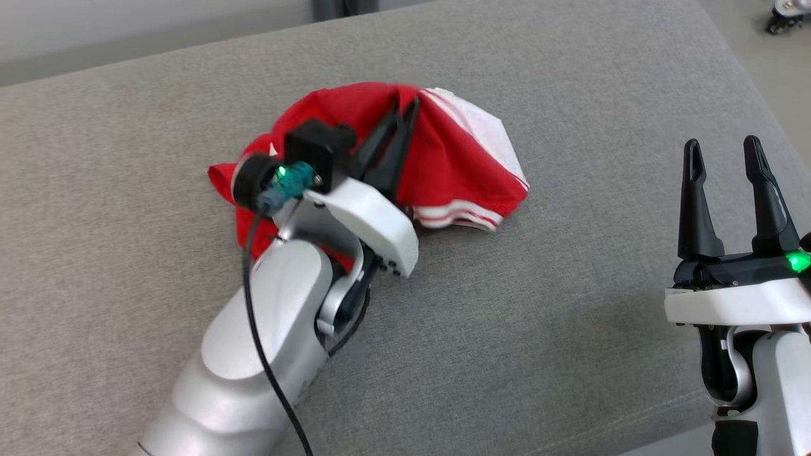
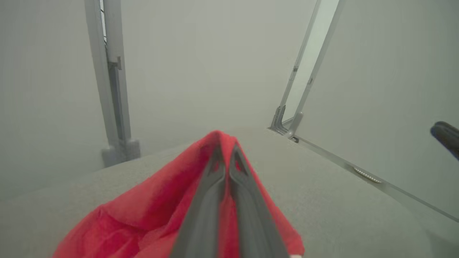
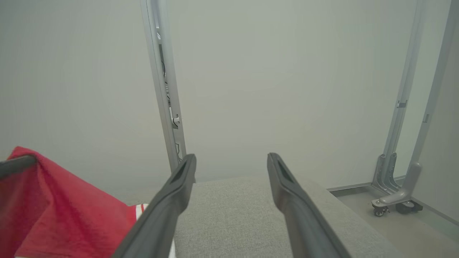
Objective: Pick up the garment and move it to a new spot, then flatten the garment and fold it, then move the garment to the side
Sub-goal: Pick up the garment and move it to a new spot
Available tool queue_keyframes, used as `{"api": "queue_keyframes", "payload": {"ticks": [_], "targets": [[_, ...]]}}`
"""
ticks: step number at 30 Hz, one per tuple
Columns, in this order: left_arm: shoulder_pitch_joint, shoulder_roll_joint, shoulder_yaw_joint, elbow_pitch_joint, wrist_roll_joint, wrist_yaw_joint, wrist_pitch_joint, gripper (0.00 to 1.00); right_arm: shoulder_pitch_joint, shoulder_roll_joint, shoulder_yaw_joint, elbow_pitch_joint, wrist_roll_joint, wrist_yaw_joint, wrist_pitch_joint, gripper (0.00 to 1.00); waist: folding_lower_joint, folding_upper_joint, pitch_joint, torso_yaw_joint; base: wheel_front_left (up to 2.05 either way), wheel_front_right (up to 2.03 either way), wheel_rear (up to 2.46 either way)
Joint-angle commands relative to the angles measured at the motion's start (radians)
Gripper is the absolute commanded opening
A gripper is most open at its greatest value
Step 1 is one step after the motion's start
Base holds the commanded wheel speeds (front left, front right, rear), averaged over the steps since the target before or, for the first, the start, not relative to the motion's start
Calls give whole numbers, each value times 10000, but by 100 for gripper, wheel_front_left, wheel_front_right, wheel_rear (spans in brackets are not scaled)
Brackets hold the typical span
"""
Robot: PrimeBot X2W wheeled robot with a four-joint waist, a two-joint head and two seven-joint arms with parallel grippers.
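**Left gripper [image 1: 407, 107] pinching garment [image 1: 456, 158] into a peak**

One grey cushion [image 1: 570, 316] is spreading across the head view. It is woven, matte and slightly coarse, with a rounded far edge and a seam running near the lower right corner. One garment is sitting on its far middle. It is soft red cloth with white panels and thin red-and-white striping along the hem, and it is bunching into a tent shape rather than lying flat.

The left gripper's two dark fingers are pressing together on the garment's top fold. Cloth is draping down on both sides of them, and the lower edges are resting on the cushion. In the left wrist view the red fabric is wrapping around the closed fingertips and falling away to the lower left.

The right gripper [image 1: 722, 147] is hovering at the right, well apart from the garment. It is holding nothing, and its two tapered fingers are standing wide apart. Two grippers are showing in all, with four fingers between them.

Beyond the cushion, pale metal posts [image 3: 163, 89] are standing against a plain wall [image 3: 269, 71], with one frame foot riding on a small castor [image 3: 379, 211].
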Motion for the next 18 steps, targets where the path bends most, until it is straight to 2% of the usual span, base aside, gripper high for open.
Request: {"api": "queue_keyframes", "payload": {"ticks": [1,2,8,13,18], "targets": [[101,57,-81,174,31,-73,-25,81,-46,-39,-17,-56,67,-3,-14,100,0,0,105,-115,0,0,0],[111,53,-204,414,-31,-128,29,100,-28,-38,-17,-62,75,-3,-14,100,0,0,106,-122,0,0,0],[-47,57,-445,782,-301,-306,-365,100,84,-38,11,25,-116,-3,-15,100,0,0,-30,261,0,0,0],[-150,213,-254,535,-203,-157,-836,100,174,-41,45,59,-304,-3,-15,100,0,0,-362,869,0,0,0],[204,783,98,71,-68,157,-1228,100,311,-44,256,41,-541,-3,-15,100,0,0,-794,1531,0,0,0]]}}
